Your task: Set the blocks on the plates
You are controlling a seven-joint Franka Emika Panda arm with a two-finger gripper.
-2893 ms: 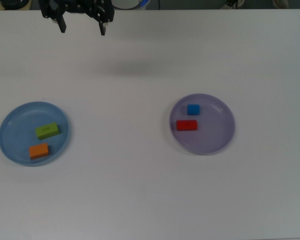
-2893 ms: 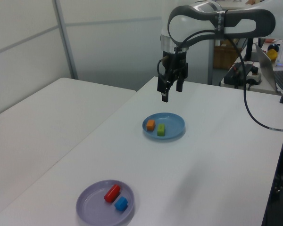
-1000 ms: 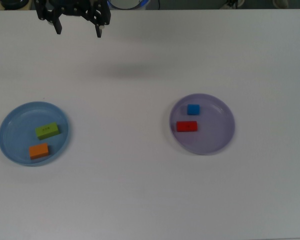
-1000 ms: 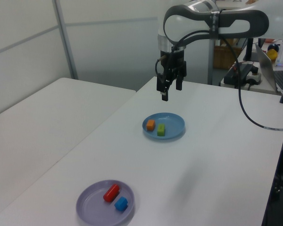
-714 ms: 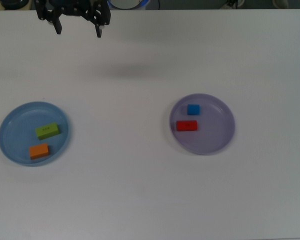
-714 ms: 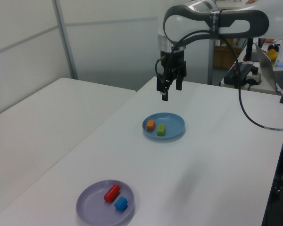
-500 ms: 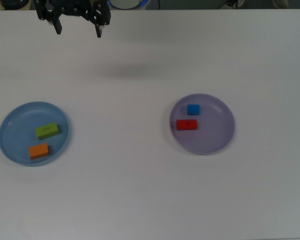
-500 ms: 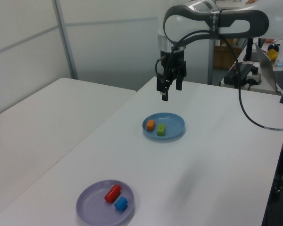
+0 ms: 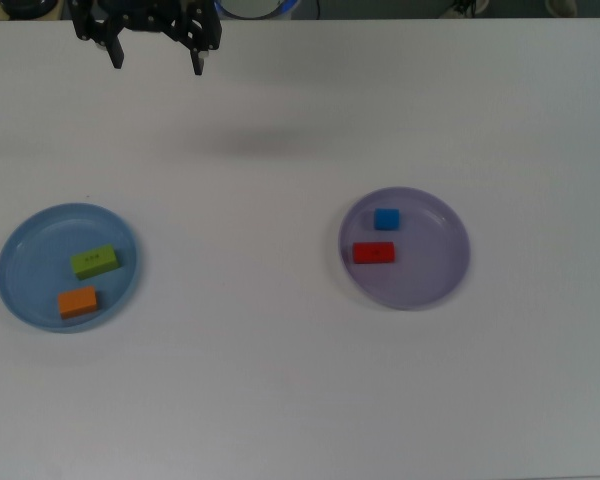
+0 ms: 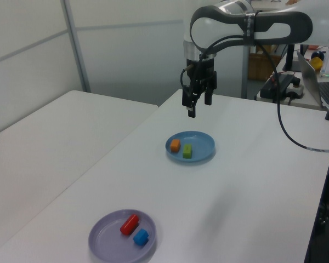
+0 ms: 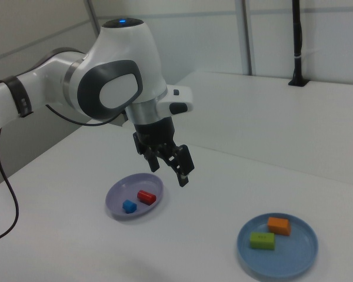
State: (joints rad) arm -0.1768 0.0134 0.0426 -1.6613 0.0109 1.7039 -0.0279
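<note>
Gripper [image 9: 156, 62] hangs high at the top view's far left, fingers spread, holding nothing. All 4 blocks sit on plates: green [image 9: 95, 261] and orange [image 9: 78, 301] on the blue plate [image 9: 20, 250], nearer than the gripper; red [image 9: 374, 252] and blue [image 9: 386, 219] on the lavender plate [image 9: 440, 250]. Task looks done.

Arm: white Panda w/ dark grey joint covers, reaching out level at height, wrist bent so the hand [image 10: 196, 104] points down. Hand is black, raised well clear of the worktop [image 10: 252, 164], nothing between the fingers. Fingers [image 9: 197, 58] spread wide, approx. vertical, tips down. In the top view the hand [image 9: 155, 55] sits at the upper edge, toward the top view's left. In the right view the hand [image 11: 169, 173] hangs below a fat white wrist joint; a blue light glows on top of that joint. Black cable loops off the arm.
</note>
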